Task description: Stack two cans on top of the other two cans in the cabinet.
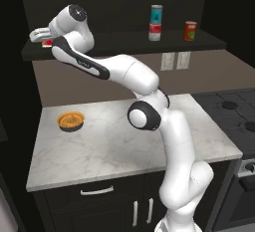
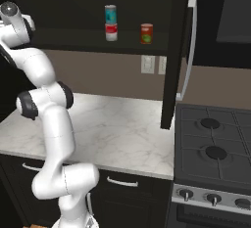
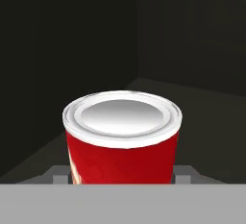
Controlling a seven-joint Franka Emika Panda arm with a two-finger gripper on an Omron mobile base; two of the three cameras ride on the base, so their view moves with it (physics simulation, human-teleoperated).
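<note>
Gripper at far left end of matte black cabinet shelf board, jaws closing around bright red upright can with silver lid; firm hold not confirmed. Teal-blue can already stacked on red-and-white can. Target, darker red-orange can, stands near shelf's right end, well apart.

My arm rises from the base, bends at the elbow and reaches up and far to my left, forearm stretched nearly level. My wrist turns so the gripper points sideways, away from my body. In the hand view its two finger tips sit one at either side of a red can, close against its wall.
</note>
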